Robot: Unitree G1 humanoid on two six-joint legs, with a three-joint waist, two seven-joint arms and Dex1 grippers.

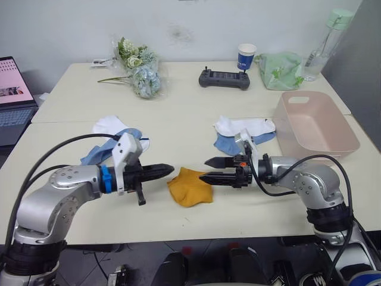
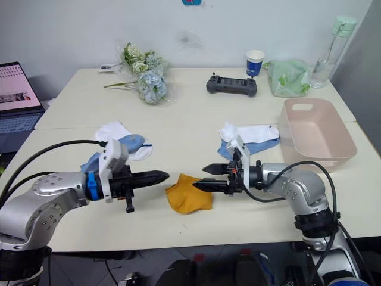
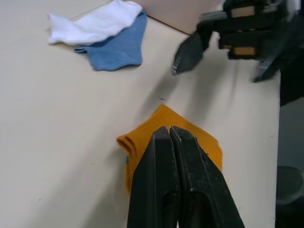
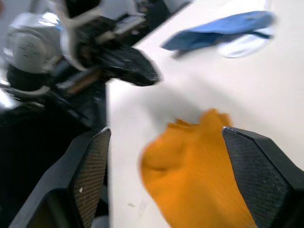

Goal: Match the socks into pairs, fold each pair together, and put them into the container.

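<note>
No legible writing anywhere: the blue paper cup (image 1: 246, 56) carries a white mark too small to read, and the laptop (image 1: 12, 98) screen at the table's left edge shows only a pink page. Mustard-orange socks (image 1: 189, 186) lie folded in one crumpled bundle near the front edge of the table (image 1: 178, 113), between the two grippers. Left gripper (image 1: 169, 168): fingers pressed together, empty, tips just beside the bundle's left side; the left wrist view shows them closed above the bundle. Right gripper (image 1: 209, 169): fingers spread wide, nothing held, tips just right of the bundle; the right wrist view shows the orange fabric between the two pads, contact not discernible. A light blue sock over a white sock (image 1: 119, 137) lies behind the left arm; a white-on-blue pile (image 1: 244, 132) lies behind the right gripper, near the pale pink container (image 1: 314, 124), whose visible interior holds nothing. Head views alone show a black controller (image 1: 224, 78), artificial flowers (image 1: 138, 67), green bag (image 1: 278, 70) and clear bottle (image 1: 324, 43) along the far side.
</note>
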